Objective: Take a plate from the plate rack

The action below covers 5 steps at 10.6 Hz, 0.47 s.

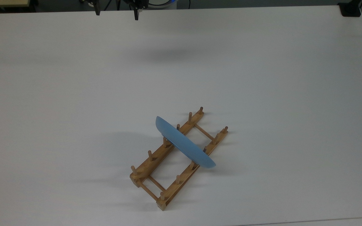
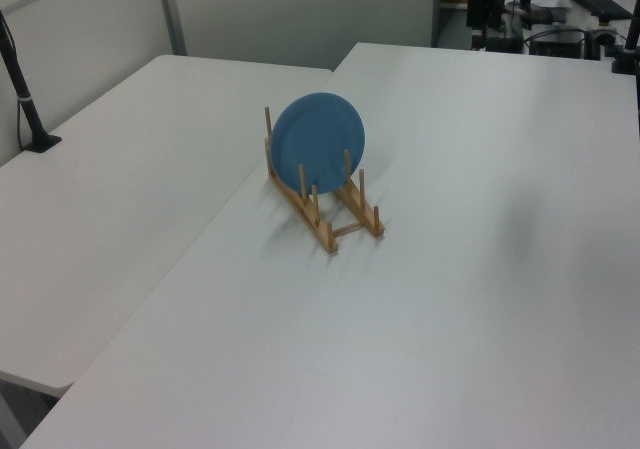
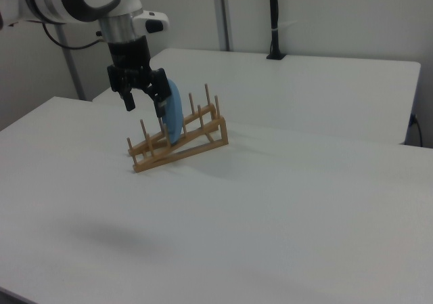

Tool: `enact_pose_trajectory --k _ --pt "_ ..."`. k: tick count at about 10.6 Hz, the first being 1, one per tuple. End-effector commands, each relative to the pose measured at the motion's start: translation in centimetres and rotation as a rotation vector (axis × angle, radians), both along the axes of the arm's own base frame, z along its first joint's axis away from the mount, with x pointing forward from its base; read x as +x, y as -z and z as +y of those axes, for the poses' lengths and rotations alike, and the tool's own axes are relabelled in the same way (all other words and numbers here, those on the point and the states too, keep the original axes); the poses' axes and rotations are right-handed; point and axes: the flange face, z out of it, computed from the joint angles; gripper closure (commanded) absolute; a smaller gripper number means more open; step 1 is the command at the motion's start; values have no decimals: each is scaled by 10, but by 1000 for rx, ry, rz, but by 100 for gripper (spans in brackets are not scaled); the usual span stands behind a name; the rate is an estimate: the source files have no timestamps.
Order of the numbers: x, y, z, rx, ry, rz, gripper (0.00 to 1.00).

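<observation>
The light-blue plate [image 1: 184,144] stands on edge between the pegs near the middle of the wooden plate rack [image 1: 146,166], which lies diagonally on the white table. The left view shows the plate [image 2: 318,139] face-on in the rack [image 2: 350,224]. My gripper [image 1: 116,14] hangs open at the top view's upper edge, far from the rack, with nothing between its fingers. In the right view the gripper [image 3: 145,104] is raised in the air and overlaps the left edge of the plate [image 3: 174,114] and the rack [image 3: 196,138].
The white table [image 1: 262,78] stretches wide around the rack. A second table adjoins it, carrying a black pole [image 3: 274,19] on a base [image 1: 350,9]. Desk equipment [image 2: 560,29] sits beyond the table's far end in the left view.
</observation>
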Motion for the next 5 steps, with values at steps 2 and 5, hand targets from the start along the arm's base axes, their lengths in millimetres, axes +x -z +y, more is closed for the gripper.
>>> enact_pose_trajectory --k 2,5 --pt "-3 -4 -4 -16 11 -10 0" --pt "-3 -4 -4 -16 8 -11 0"
